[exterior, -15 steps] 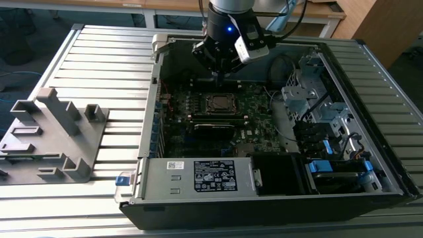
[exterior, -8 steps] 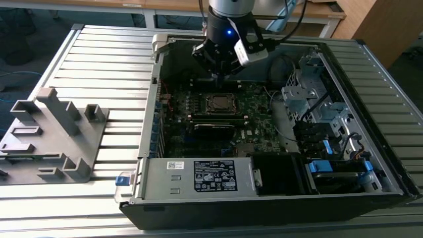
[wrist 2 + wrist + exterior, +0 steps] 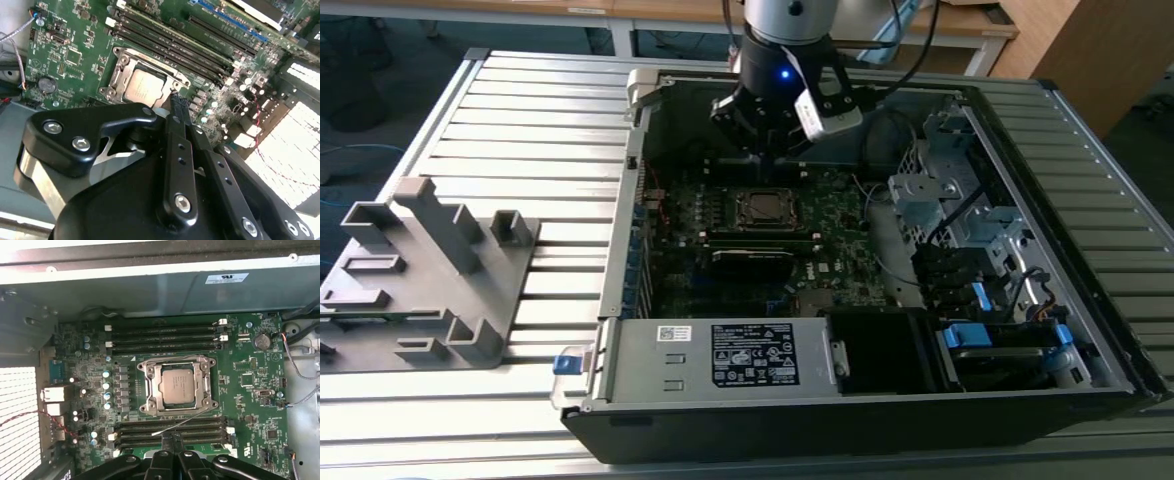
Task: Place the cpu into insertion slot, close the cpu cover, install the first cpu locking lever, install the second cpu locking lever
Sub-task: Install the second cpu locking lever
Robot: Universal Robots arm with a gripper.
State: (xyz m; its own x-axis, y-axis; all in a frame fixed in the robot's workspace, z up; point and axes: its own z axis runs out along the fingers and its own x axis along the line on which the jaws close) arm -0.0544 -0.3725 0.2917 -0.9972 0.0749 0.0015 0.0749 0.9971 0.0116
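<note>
On the exterior view's left, a grey fixture [image 3: 420, 270] stands on the tabletop [image 3: 520, 110] beside the open computer case [image 3: 854, 400]. In the first wrist view the cpu [image 3: 176, 385] lies in the insertion slot [image 3: 178, 385], the cpu cover [image 3: 152, 386] closed around it. The gripper [image 3: 176, 102] hovers just beside the slot, jaws pressed together, holding nothing.

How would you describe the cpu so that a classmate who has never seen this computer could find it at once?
Start at the open computer case and its green motherboard. Between the banks of long black memory slots sits the square silver cpu cover. The cpu is the flat, pale silver square inside that frame, the only smooth metallic plate there.
</note>
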